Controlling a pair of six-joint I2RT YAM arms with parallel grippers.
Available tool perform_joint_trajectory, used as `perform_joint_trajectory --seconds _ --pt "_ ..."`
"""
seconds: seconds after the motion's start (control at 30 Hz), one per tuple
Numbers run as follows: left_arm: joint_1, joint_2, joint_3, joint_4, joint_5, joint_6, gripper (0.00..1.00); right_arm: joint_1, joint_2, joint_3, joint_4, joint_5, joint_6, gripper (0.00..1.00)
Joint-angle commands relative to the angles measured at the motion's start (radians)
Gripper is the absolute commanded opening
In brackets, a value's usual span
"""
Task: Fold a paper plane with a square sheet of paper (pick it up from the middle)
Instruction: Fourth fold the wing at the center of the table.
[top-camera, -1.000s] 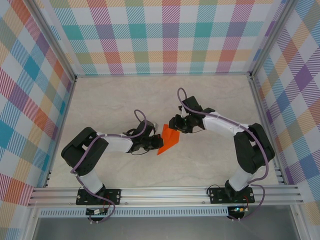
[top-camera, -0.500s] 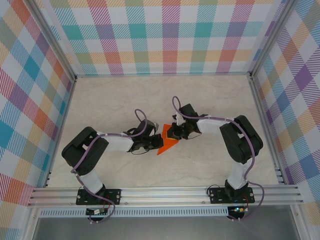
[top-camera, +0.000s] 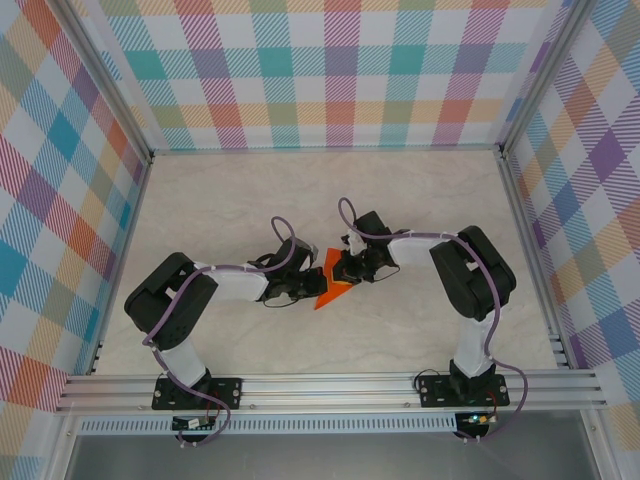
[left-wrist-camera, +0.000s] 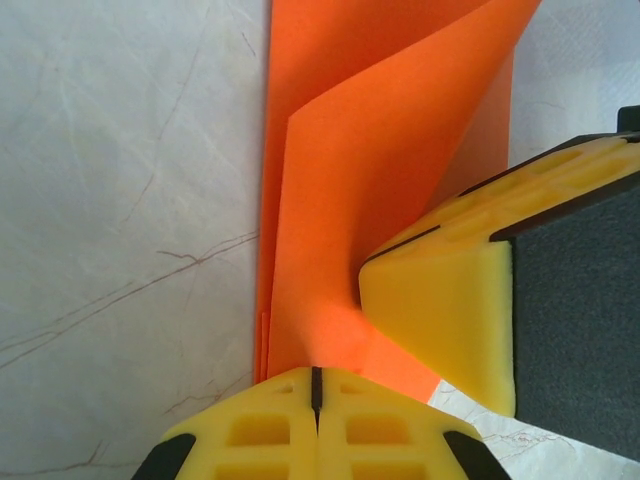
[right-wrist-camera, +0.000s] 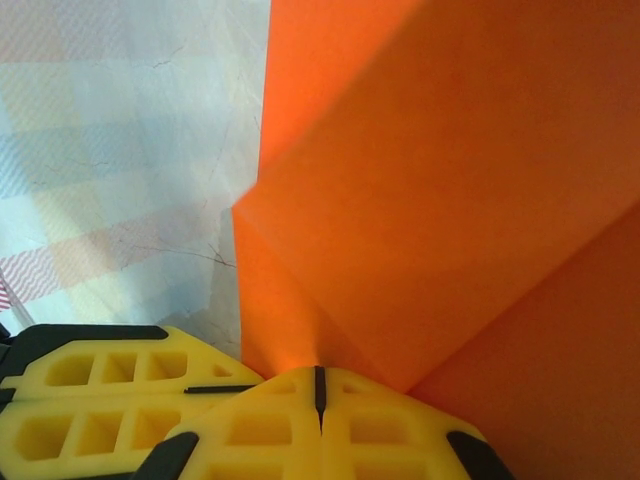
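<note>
**Paper plane (top-camera: 328, 287) pinched from both sides: tearing or a crooked crease is the risk**

The left jaws are pressed together on one end of the part-folded orange paper. In the left wrist view its layers gape open just beyond them. The plane sits at the middle of the desk (top-camera: 220, 200), between the two arms, as a narrow wedge with its tip toward the near left. The right jaws are likewise closed on the paper, just beside the left ones. With two grips this close on thin paper, any pull apart could rip it. A twist from either wrist could set a skewed crease, and a slip could let the loose layers spring open.
</note>
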Motion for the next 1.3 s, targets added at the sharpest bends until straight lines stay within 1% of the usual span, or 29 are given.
perform_joint_trajectory --seconds 0.0,0.2,0.47,0.6,0.7,0.77,1.03,1.17,1.27 --pt "-0.004 0.051 -0.007 -0.126 -0.030 0.021 0.00 0.002 0.009 0.026 -0.035 0.102 -0.012 0.04" --pt "-0.005 0.053 -0.017 -0.153 -0.026 0.030 0.00 -0.037 0.010 0.014 0.041 0.125 0.039 0.04" --pt "-0.005 0.056 -0.026 -0.150 -0.017 0.034 0.00 -0.099 -0.019 0.003 0.075 0.177 0.067 0.04" --pt "-0.005 0.059 -0.020 -0.147 -0.015 0.038 0.00 -0.091 -0.070 0.001 0.090 0.150 0.052 0.04" --pt "-0.005 0.061 -0.019 -0.145 -0.015 0.035 0.00 -0.060 -0.134 -0.034 0.119 0.124 0.032 0.05" --pt "-0.006 0.061 -0.018 -0.141 -0.015 0.036 0.00 -0.044 -0.147 -0.047 0.135 0.094 0.025 0.05" --pt "-0.005 0.063 -0.013 -0.153 -0.019 0.035 0.00 -0.012 -0.025 -0.003 0.123 0.026 0.008 0.05" --pt "-0.005 0.065 -0.010 -0.168 -0.021 0.037 0.00 -0.017 0.005 0.024 0.097 0.057 -0.010 0.04" --pt "-0.005 0.063 -0.013 -0.179 -0.024 0.043 0.00 -0.049 0.013 0.030 0.085 0.089 -0.017 0.04"
